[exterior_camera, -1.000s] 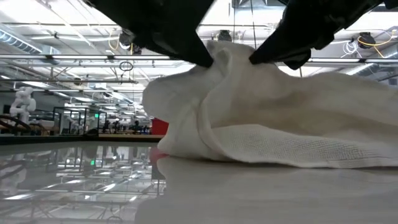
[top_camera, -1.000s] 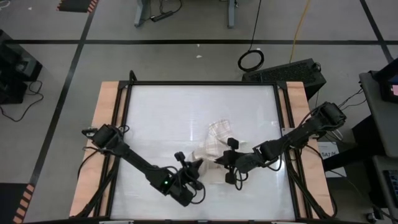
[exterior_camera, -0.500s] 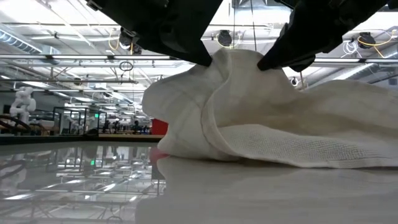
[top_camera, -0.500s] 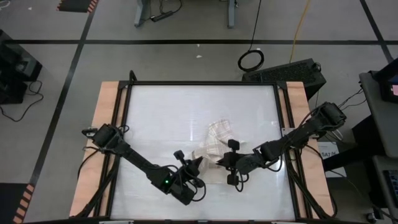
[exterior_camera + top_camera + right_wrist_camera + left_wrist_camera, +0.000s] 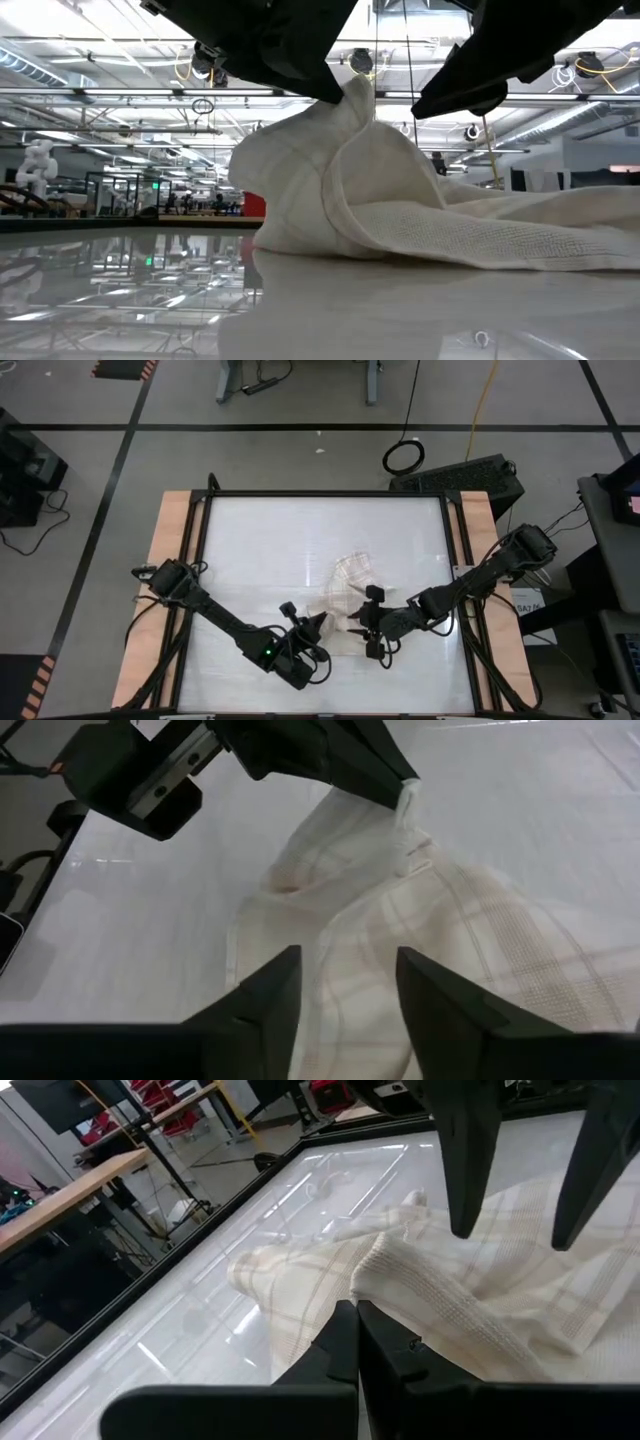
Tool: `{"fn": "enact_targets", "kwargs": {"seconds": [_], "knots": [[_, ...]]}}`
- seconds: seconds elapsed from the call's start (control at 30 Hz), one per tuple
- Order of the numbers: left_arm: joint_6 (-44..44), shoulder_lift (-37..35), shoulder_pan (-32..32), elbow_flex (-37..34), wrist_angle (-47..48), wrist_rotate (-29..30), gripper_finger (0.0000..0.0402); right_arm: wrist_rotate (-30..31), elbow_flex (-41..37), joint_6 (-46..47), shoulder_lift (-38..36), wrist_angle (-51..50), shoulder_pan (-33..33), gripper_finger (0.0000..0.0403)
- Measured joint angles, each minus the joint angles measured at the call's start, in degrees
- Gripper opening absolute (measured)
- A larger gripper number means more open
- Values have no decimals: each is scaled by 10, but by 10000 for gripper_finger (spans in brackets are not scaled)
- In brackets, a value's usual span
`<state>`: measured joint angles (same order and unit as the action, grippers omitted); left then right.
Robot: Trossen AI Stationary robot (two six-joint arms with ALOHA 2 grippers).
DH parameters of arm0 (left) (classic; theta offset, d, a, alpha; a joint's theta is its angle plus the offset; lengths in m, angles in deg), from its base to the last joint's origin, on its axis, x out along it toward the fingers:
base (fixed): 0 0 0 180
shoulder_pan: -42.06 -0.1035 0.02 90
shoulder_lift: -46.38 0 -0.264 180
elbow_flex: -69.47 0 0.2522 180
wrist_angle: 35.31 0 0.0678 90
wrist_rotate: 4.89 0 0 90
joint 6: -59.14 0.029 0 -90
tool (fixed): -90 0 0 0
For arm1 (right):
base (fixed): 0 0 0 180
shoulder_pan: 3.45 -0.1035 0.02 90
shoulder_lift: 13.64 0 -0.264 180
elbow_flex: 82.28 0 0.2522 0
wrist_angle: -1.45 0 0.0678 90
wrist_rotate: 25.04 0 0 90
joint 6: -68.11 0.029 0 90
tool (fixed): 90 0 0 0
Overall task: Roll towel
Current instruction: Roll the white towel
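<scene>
One towel [image 5: 345,596], 2 hands: left hand [image 5: 352,1320] pinching it, right hand [image 5: 345,985] spread.

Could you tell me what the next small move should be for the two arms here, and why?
Probably the right gripper should close again on the towel beside the left one. Its fingers stand open and clear above the cloth, while the left gripper is shut on a raised fold, so the towel hangs from one pinch only and cannot be rolled evenly.
</scene>
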<state>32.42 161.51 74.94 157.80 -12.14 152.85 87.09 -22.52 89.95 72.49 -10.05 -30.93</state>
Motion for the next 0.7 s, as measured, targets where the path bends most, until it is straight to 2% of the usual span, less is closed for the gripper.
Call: {"fn": "enact_targets", "kwargs": {"seconds": [0.43, 0.7], "knots": [[0, 0, 0, 0, 0, 0, 0, 5, 1, 0, 0, 53, 12, 224], [0, 0, 4, 0, 4, -1, 0, 23, 1, 22, 24, 81, 24, 231]]}}
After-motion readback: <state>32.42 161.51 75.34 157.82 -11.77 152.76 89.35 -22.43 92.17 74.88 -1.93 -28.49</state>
